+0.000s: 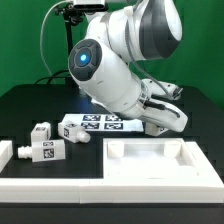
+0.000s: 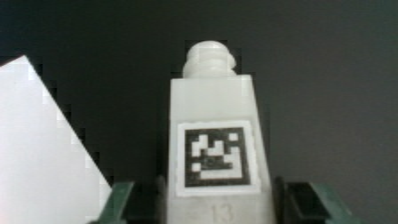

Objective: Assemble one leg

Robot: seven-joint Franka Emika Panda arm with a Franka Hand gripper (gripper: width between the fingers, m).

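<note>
We see the pincer clamped on 1 leg, resting on the desk near the panel. It grips the end opposite the stud (a long lever), so the leg may tilt or slip during insertion.

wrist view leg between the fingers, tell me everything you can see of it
The leg is a white, plastic-looking oblong block with a narrower rounded nub at its far end and one black-and-white square tag on its facing side. The gripper appears to clamp its near end, a finger on either side.
</note>
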